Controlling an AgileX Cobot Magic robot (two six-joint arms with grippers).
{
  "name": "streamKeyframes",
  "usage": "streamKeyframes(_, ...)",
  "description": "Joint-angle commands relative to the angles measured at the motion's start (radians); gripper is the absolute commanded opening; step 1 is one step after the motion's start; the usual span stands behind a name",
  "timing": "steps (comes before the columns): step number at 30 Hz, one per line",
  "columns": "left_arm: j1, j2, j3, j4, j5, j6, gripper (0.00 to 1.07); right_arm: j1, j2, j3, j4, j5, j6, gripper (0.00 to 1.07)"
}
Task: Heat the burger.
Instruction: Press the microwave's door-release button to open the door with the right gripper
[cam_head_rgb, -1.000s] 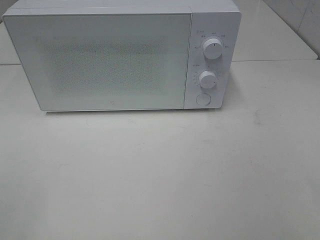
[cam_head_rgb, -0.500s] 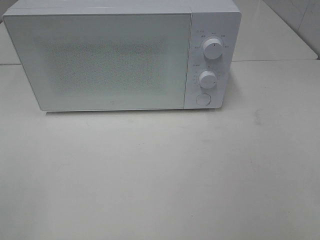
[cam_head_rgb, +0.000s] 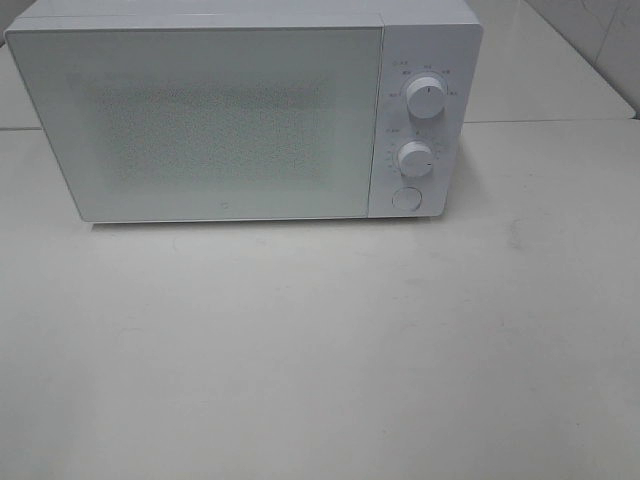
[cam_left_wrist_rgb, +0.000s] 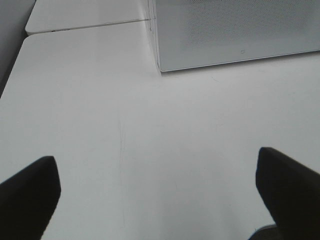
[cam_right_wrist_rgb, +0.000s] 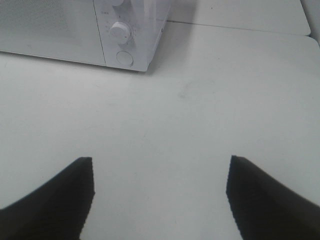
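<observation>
No change is noted in the high view over the last second: the microwave (cam_head_rgb: 240, 110) is found in the same place at the back of the counter (cam_head_rgb: 320, 350), its door (cam_head_rgb: 200, 125) shut, with the upper knob (cam_head_rgb: 427, 100), lower knob (cam_head_rgb: 414, 158) and round button (cam_head_rgb: 406, 198) looking unaltered. No arm is caught in that view. The burger is not seen in any view. The door panel is frosted, so whether the burger lies inside cannot be told. This standstill is judged to be a pause in the task, and how far heating has got cannot be settled from these pictures. If the burger is already inside, the lower knob is presumably the next thing to be turned; if not, the door must first be opened. The left claw (cam_left_wrist_rgb: 156, 167) is held above bare counter, drawn back from the microwave and aimed toward its lower front corner on the door side. Its dark fingers (cam_left_wrist_rgb: 30, 195) are spread wide with nothing between them. The right claw (cam_right_wrist_rgb: 160, 165) is likewise held above the counter, well apart from the control panel it faces, its jaws parted and empty.
</observation>
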Motion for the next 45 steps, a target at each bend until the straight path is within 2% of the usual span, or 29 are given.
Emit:
streamKeyframes(1, 0.001, -0.021, 0.003, 0.000, -0.012, -0.004, 1.00, -0.005, 0.056, -0.009, 0.001, -0.090, 0.007, 0.75)
streamKeyframes(13, 0.001, -0.021, 0.003, 0.000, -0.012, -0.004, 1.00, -0.003, 0.325, -0.009, -0.005, -0.480, -0.033, 0.75)
streamKeyframes(16, 0.001, -0.021, 0.003, 0.000, -0.012, -0.004, 1.00, -0.003, 0.447, -0.009, -0.004, -0.630, -0.031, 0.75)
streamKeyframes(22, 0.001, -0.021, 0.003, 0.000, -0.012, -0.004, 1.00, -0.003, 0.535, -0.009, -0.001, -0.717, -0.031, 0.75)
streamKeyframes(25, 0.001, -0.021, 0.003, 0.000, -0.012, -0.004, 1.00, -0.003, 0.606, 0.005, -0.001, -0.831, -0.030, 0.75)
streamKeyframes(27, 0.001, -0.021, 0.003, 0.000, -0.012, -0.004, 1.00, -0.003, 0.647, 0.058, -0.001, -0.968, -0.030, 0.75)
streamKeyframes(30, 0.001, -0.021, 0.003, 0.000, -0.012, -0.004, 1.00, -0.003, 0.657, 0.074, -0.001, -1.009, -0.029, 0.75)
streamKeyframes(32, 0.001, -0.021, 0.003, 0.000, -0.012, -0.004, 1.00, -0.003, 0.700, 0.153, -0.001, -1.201, -0.026, 0.75)
streamKeyframes(34, 0.001, -0.021, 0.003, 0.000, -0.012, -0.004, 1.00, -0.003, 0.712, 0.171, -0.001, -1.245, -0.026, 0.75)
streamKeyframes(35, 0.001, -0.021, 0.003, 0.000, -0.012, -0.004, 1.00, -0.003, 0.742, 0.216, 0.008, -1.348, -0.026, 0.75)
streamKeyframes(38, 0.001, -0.021, 0.003, 0.000, -0.012, -0.004, 1.00, -0.003, 0.756, 0.235, 0.013, -1.382, -0.026, 0.75)
streamKeyframes(41, 0.001, -0.021, 0.003, 0.000, -0.012, -0.004, 1.00, 0.001, 0.845, 0.304, 0.078, -1.562, -0.030, 0.75)
streamKeyframes(45, 0.001, -0.021, 0.003, 0.000, -0.012, -0.004, 1.00, 0.001, 0.911, 0.332, 0.113, -1.643, -0.035, 0.75)
